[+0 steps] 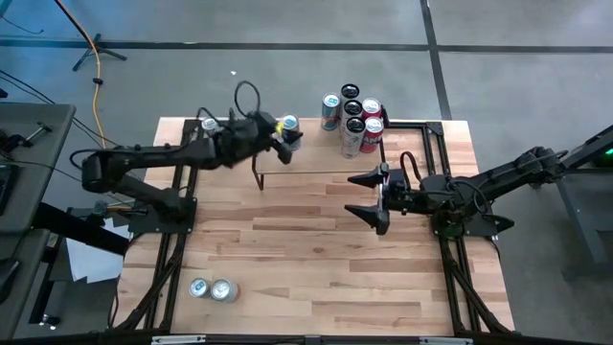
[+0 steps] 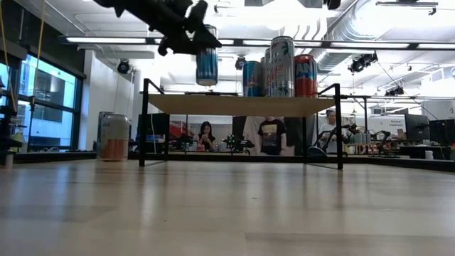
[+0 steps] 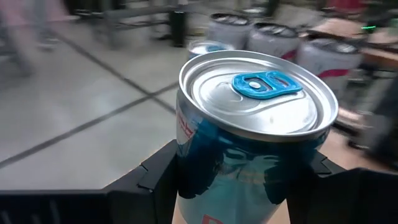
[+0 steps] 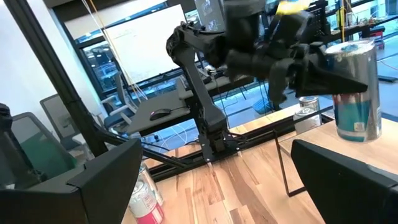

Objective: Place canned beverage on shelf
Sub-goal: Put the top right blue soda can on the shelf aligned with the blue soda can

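A blue and silver can (image 3: 255, 124) with a blue pull tab is held upright by my left gripper (image 1: 283, 134), which is shut on it above the left end of the shelf (image 2: 234, 105). In the low view the can (image 2: 207, 64) has its base clear of the plank. Several cans (image 2: 282, 67) stand on the shelf's right part. My right gripper (image 1: 364, 195) waits open over the table's middle right, its fingers apart with nothing between them. My left gripper pinches the can's side wall (image 3: 186, 155) between its two fingers (image 3: 158, 174), one on each opposite side, near the can's upper end. The fingers come roughly level from the table's left. The can stands upright in the hold, lifted clear above the shelf.
Two cans (image 1: 212, 288) stand near the table's front left. Another can (image 2: 114, 136) stands on the table left of the shelf. A red and white can (image 4: 146, 196) shows by the right arm. People sit in the room beyond the table.
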You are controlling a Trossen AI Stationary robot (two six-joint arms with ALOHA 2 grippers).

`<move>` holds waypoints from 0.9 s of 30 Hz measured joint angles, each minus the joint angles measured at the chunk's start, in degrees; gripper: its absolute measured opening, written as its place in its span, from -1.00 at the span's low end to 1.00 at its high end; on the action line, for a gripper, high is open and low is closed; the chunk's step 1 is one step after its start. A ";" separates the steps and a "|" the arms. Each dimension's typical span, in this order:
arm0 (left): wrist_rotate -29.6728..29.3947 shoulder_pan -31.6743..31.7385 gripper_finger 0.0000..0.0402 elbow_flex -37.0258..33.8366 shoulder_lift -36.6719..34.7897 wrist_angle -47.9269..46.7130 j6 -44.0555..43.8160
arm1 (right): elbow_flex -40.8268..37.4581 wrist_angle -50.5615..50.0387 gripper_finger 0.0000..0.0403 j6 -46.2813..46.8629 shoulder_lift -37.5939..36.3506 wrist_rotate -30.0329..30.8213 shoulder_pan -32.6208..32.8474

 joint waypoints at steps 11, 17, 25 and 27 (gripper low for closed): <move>-18.93 -6.89 -0.14 0.00 3.96 0.74 -9.07 | 0.00 -0.86 0.98 0.00 0.02 -0.02 -1.58; -18.93 -6.77 -0.14 0.00 3.96 0.77 -10.24 | 0.00 -1.15 0.98 0.00 0.02 -0.07 -1.56; -18.86 -7.18 -0.12 -0.02 4.17 -3.16 -11.35 | 0.00 -1.13 0.98 0.00 0.02 -0.08 -1.56; -18.81 -7.18 -0.08 0.00 4.24 -4.18 -12.57 | 0.00 -1.13 0.98 0.00 0.02 -0.09 -1.56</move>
